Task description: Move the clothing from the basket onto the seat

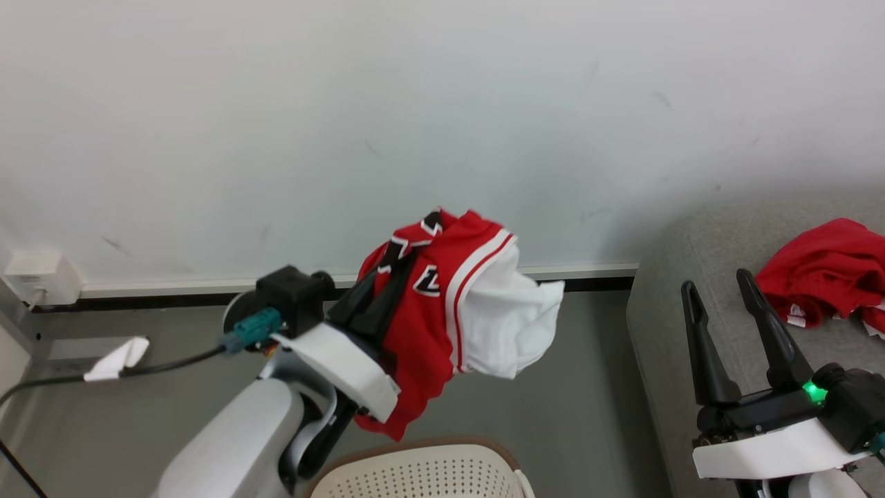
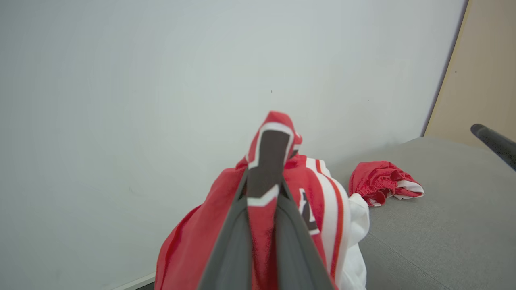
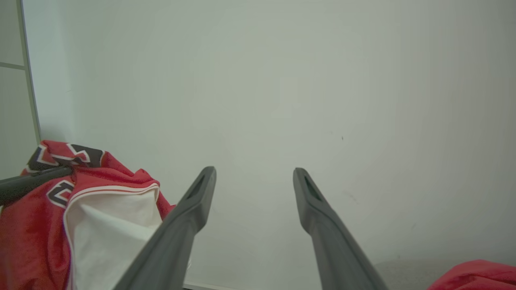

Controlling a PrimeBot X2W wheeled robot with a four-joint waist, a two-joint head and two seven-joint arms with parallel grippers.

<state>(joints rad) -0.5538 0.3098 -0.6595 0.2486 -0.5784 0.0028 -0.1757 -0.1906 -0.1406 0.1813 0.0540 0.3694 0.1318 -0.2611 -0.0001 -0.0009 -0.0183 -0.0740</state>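
My left gripper is shut on a red jersey with white trim and black number marks, held in the air above the cream basket. In the left wrist view the jersey drapes over the closed gripper. A second red garment lies crumpled on the grey seat, also seen as a red heap on the seat. My right gripper hovers open and empty over the seat's near left part, its fingers spread wide.
A pale wall with a dark skirting line stands close behind. A white socket box and a black cable are at the left. Grey floor separates basket and seat.
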